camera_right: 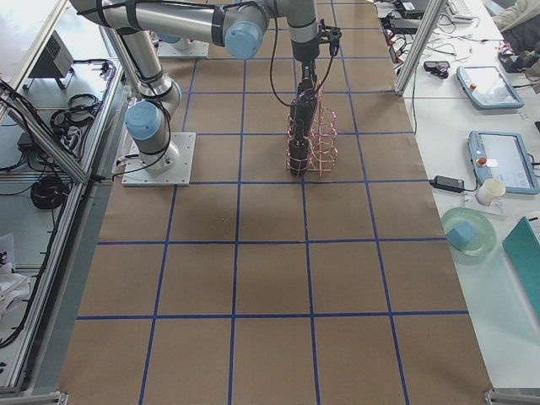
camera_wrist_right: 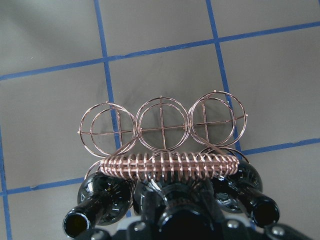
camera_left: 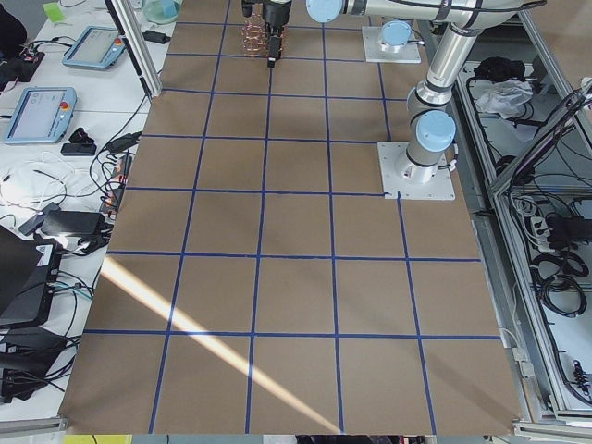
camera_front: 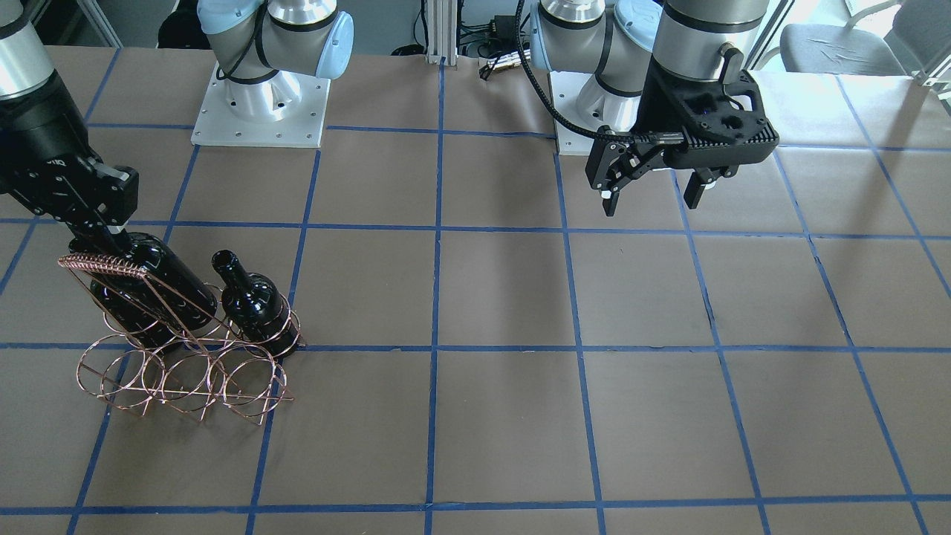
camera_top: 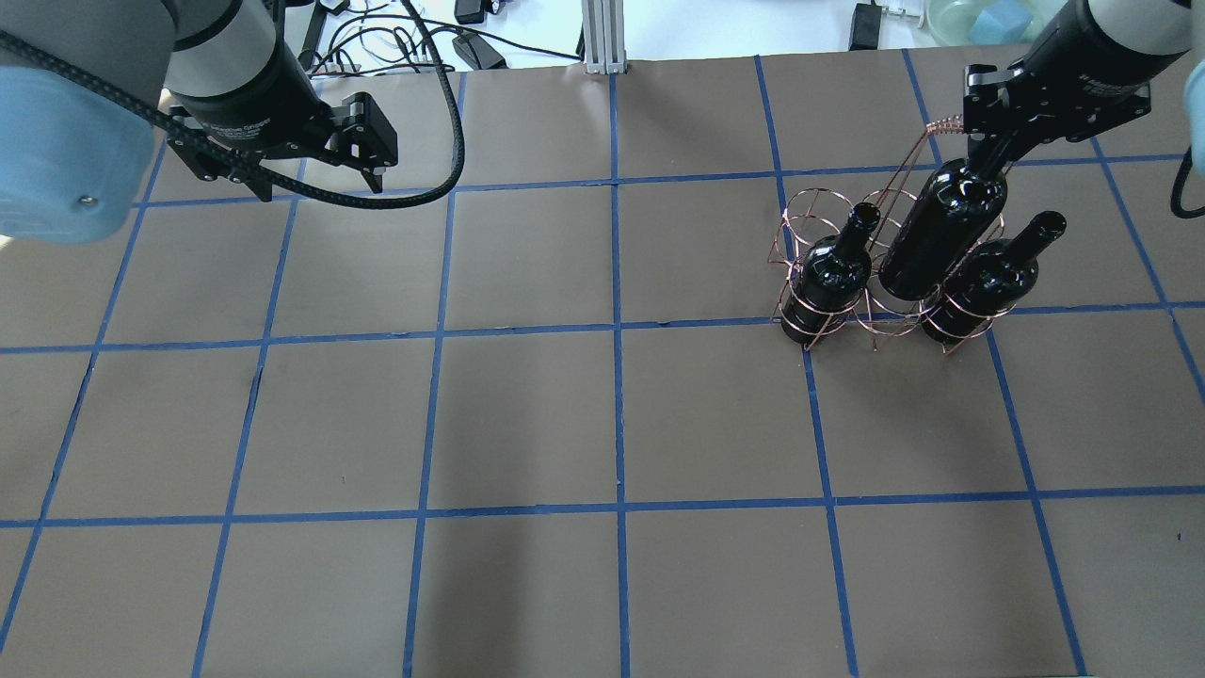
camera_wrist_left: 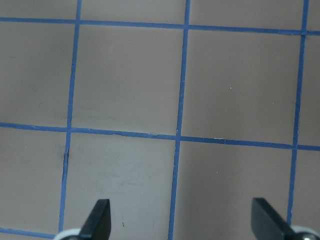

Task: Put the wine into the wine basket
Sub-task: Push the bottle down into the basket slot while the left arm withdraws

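The right gripper (camera_top: pixel 990 162) is clamping the neck of the wine (camera_top: pixel 941 240), holding it tilted with its base at the mouth of the middle ring in the robot-side row of the wine basket (camera_front: pixel 178 371), while the left gripper (camera_front: pixel 652 202) is hanging open, well apart. We are judging the task nearly done: two matching bottles (camera_top: pixel 828 278) are occupying the outer rings, and only seating and release are remaining. The wine is presenting glossy, near-black, unlabelled glass.

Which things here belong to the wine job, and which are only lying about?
Job: wine, held by right end effector; wine basket; two seated bottles.
Lying about: left end effector, open and empty; bowl, cup, two tablets beside the table.
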`<state>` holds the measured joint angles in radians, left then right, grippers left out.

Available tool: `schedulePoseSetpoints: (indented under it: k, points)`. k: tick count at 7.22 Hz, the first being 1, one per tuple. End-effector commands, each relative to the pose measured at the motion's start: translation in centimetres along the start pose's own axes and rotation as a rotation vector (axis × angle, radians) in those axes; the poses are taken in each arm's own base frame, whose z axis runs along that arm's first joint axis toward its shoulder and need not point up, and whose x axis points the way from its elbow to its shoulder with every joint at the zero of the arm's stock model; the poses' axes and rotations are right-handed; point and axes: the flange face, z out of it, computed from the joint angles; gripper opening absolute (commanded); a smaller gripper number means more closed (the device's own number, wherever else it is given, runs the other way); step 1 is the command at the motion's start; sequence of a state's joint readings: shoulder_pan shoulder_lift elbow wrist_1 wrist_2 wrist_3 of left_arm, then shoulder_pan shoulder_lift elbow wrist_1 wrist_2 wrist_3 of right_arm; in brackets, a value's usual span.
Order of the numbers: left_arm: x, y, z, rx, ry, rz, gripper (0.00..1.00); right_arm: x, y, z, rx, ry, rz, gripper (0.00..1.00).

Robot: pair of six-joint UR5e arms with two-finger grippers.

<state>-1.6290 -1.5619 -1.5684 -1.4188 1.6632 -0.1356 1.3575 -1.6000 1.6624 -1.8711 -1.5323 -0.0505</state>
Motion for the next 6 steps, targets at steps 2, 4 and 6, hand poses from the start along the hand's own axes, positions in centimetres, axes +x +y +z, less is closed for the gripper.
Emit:
schedulePoseSetpoints:
  k: [2, 4, 6]
  points:
    - [0.0, 0.2, 0.0, -0.001, 0.0, 0.001, 1.0, -0.1, -0.1, 0.5, -0.014, -0.001, -0.007, 0.0]
    - [0.0, 0.2, 0.0, -0.002, 0.0, -0.001, 1.0, 0.1, -0.4, 1.8, -0.035, 0.0, -0.005, 0.0]
    - [0.0, 0.2, -0.1, -0.001, 0.0, -0.001, 1.0, 0.2, -0.4, 3.0, -0.057, -0.001, -0.003, 0.0]
